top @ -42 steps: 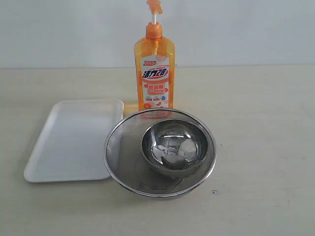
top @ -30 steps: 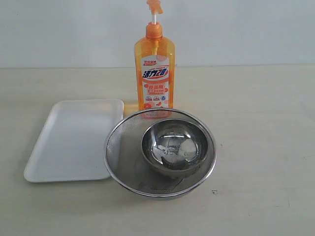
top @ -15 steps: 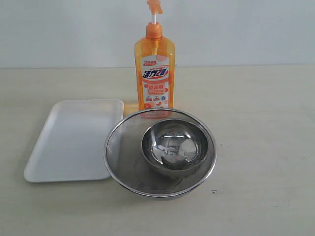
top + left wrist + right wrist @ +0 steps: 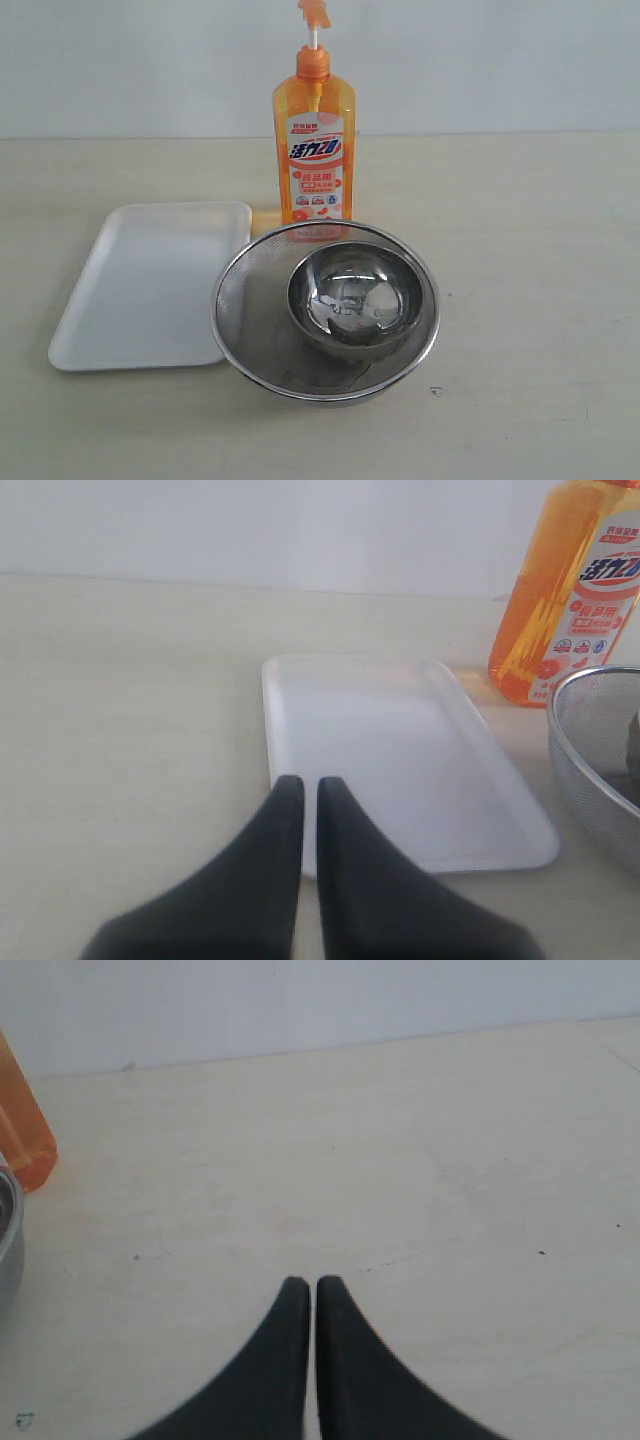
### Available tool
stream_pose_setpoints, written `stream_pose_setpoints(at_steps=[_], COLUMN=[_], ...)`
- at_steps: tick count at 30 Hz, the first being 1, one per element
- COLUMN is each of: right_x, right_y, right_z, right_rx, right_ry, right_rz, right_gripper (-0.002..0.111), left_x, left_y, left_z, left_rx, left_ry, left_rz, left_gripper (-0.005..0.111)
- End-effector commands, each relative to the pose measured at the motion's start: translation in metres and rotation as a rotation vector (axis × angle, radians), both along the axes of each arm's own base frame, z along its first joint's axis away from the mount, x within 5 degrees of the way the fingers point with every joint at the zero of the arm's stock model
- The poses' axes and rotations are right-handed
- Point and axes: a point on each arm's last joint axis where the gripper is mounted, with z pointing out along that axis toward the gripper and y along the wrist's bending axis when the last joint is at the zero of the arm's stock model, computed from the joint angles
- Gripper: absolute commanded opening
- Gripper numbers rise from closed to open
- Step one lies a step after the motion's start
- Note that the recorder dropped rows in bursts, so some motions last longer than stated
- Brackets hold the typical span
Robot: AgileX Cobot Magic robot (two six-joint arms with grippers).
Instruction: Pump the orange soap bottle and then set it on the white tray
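Seen from my remote station: neither tool appears in the exterior view, and each shows only in its own wrist camera. The left tool (image 4: 310, 785) is closed, fingertips nearly together with nothing between them, poised short of the near end of the tray (image 4: 150, 285). The right tool (image 4: 314, 1282) is likewise closed and empty above bare table (image 4: 530, 300).

The bottle (image 4: 314, 150) stands on the table, not on the tray, directly behind the sieve (image 4: 250, 300) and just past the tray's far right corner. Its foot is hidden behind the sieve's rim in the exterior view, and the pump head reaches that picture's top edge. The left wrist camera cuts the bottle off above the label. The right wrist camera catches only an orange sliver of it at the frame's edge, beside a strip of steel rim. The label's small print is too fine to read, and I cannot say for certain which way the spout points.

The bottle is upright, long axis vertical, label facing the exterior camera. The tray lies flat to the left of the sieve, its long axis running away from that camera. Whether the sieve's rim touches the tray's edge, I cannot tell. A bowl (image 4: 355, 300) sits inside the sieve.
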Motion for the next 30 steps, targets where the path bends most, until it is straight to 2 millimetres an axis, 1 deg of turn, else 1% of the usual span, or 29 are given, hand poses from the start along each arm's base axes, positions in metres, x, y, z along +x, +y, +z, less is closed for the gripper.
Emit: stream_pose_setpoints(at_steps=[1,3,4,5,6,10,13,20,23,27,28,30], right_x=[-0.004,-0.011,-0.015,-0.019,-0.021,-0.024,-0.026,-0.027,-0.029,-0.033,-0.033,-0.025], right_y=[0.001,0.002,0.002,0.002,0.002,0.002,0.002,0.003,0.003,0.003,0.004,0.004], right_z=[0.039,0.071,0.084,0.095,0.102,0.112,0.121,0.125,0.132,0.141,0.146,0.150], right_rx=[0.059,0.116,0.136,0.150,0.154,0.157,0.162,0.186,0.197,0.286,0.291,0.289], right_ry=[-0.145,-0.239,-0.277,-0.313,-0.338,-0.400,-0.500,-0.534,-0.612,-0.718,-0.763,-0.777], right_rz=[0.000,0.010,0.016,0.020,0.022,0.030,0.046,0.054,0.066,0.088,0.096,0.100], right_gripper=[0.000,0.000,0.000,0.000,0.000,0.000,0.000,0.000,0.000,0.000,0.000,0.000], left_x=[0.000,0.000,0.000,0.000,0.000,0.000,0.000,0.000,0.000,0.000,0.000,0.000], left_y=[0.000,0.000,0.000,0.000,0.000,0.000,0.000,0.000,0.000,0.000,0.000,0.000], left_z=[-0.001,-0.001,-0.001,-0.001,-0.001,-0.001,-0.001,-0.001,-0.001,-0.001,-0.001,-0.001], left_rx=[-0.004,-0.004,-0.004,-0.004,-0.004,-0.004,-0.004,-0.004,-0.004,-0.004,-0.004,-0.004], left_ry=[-0.004,-0.004,-0.004,-0.004,-0.004,-0.004,-0.004,-0.004,-0.004,-0.004,-0.004,-0.004], left_rz=[0.005,0.005,0.005,0.005,0.005,0.005,0.005,0.005,0.005,0.005,0.005,0.005], left_gripper=[0.005,0.005,0.005,0.005,0.005,0.005,0.005,0.005,0.005,0.005,0.005,0.005])
